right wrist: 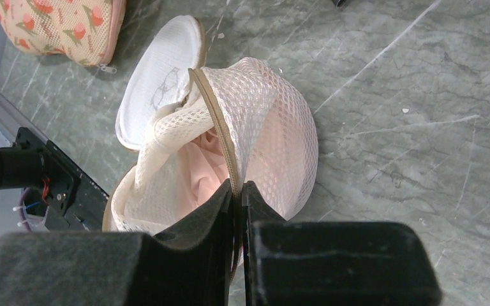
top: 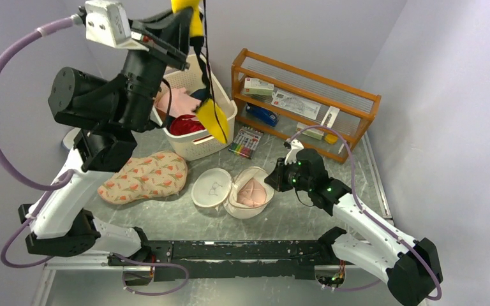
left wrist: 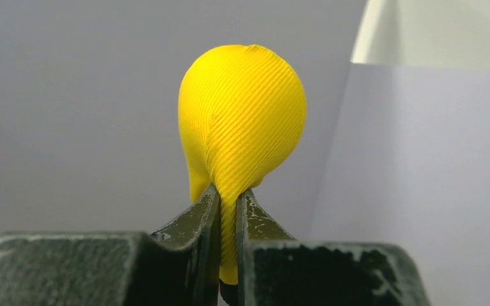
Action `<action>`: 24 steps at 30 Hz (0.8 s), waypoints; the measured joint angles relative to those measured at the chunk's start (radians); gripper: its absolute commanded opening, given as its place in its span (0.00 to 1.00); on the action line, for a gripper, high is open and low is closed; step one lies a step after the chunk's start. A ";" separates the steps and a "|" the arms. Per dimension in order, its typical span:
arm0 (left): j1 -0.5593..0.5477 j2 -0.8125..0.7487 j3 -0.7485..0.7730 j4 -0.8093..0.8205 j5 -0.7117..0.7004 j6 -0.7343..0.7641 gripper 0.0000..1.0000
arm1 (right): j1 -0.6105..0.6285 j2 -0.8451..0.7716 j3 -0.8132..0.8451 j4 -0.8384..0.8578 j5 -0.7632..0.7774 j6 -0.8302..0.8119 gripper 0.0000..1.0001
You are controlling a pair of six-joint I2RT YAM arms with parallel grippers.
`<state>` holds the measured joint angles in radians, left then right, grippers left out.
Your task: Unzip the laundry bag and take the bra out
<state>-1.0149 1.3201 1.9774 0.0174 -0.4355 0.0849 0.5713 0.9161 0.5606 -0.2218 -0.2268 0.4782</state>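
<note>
Right wrist shows right gripper (right wrist: 237,191) pinching the unzipped laundry bag (right wrist: 274,127) (pink bra (right wrist: 207,162) inside); left gripper (left wrist: 228,197) clamps yellow cup (left wrist: 242,115).

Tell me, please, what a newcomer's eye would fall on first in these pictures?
The bright yellow bra stands out first, dangling on black straps from the left tool held high above the white basket at the back. Next comes the laundry bag mid-table, unzipped with its lid flipped open and pink fabric showing inside, the right tool pinching its zip edge.
</note>
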 measured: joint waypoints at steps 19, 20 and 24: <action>0.641 0.212 -0.342 0.005 0.069 -0.203 0.07 | 0.000 -0.061 0.000 -0.034 0.000 0.013 0.08; 0.658 0.199 -0.412 -0.009 0.080 -0.246 0.07 | 0.000 -0.062 0.000 -0.035 0.000 0.013 0.08; 0.673 0.124 -0.689 -0.051 0.176 -0.414 0.07 | 0.000 -0.061 0.000 -0.037 0.002 0.016 0.08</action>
<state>-0.3420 1.4445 1.2881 -0.0338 -0.2592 -0.3294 0.5716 0.8551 0.5610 -0.2592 -0.2249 0.4938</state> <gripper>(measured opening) 0.184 0.082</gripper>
